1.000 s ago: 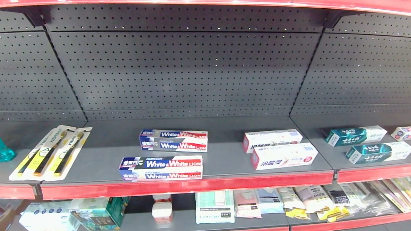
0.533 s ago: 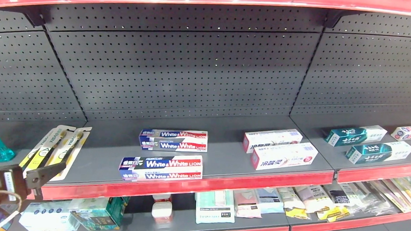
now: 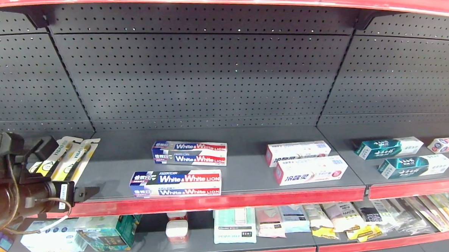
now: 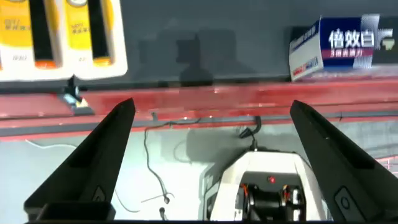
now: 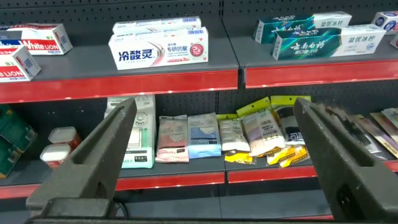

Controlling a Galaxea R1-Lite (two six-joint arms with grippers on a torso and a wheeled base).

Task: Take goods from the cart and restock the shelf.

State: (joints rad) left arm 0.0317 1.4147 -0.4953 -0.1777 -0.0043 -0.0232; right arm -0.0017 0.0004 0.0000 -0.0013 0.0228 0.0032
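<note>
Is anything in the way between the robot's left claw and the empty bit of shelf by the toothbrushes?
Nothing visible. The left gripper, open and empty, faces the shelf at its red front edge; the bare patch between the toothbrush packs and the toothpaste box lies just beyond.

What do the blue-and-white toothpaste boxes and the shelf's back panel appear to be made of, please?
Toothpaste boxes: likely glossy printed cardboard, judging by sharp folded edges. Back panel: probably dark matt painted metal, with regular punched holes.
</note>
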